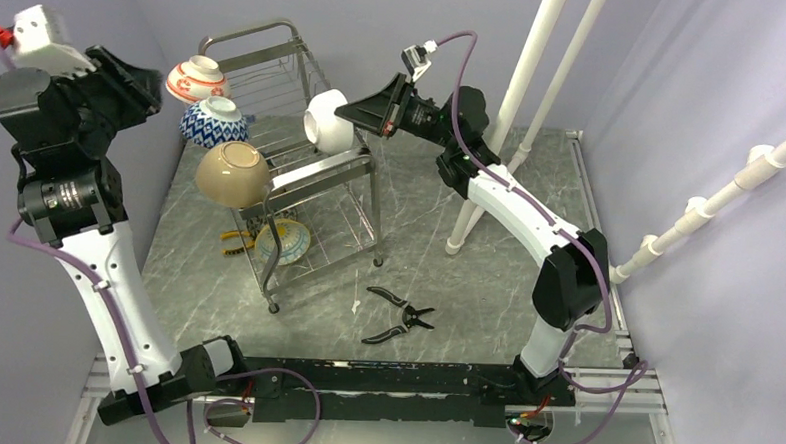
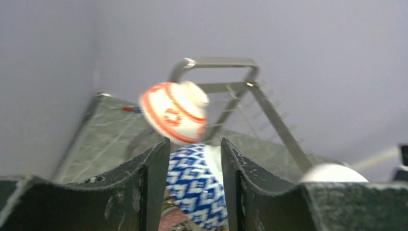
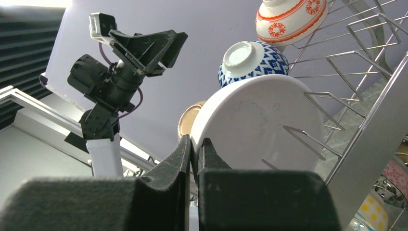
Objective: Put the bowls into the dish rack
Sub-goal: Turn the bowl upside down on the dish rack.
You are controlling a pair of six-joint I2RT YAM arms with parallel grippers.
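At upper centre of the overhead frame, the right hand, nearly closed, pinches the rim of the white bowl at the top prongs of the dish rack; released unseated, it may roll off.

Your dish rack is shiny bare steel wire, while the white bowl and tan bowl are smooth, glossy glazed ceramic. The fingers of the left gripper look matt black, rough and scuffed; the tabletop is grey marbled, faintly sheened.

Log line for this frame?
right gripper: shut on white bowl at dish rack top | left gripper: open | racked: red-patterned bowl, zigzag bowl, tan bowl
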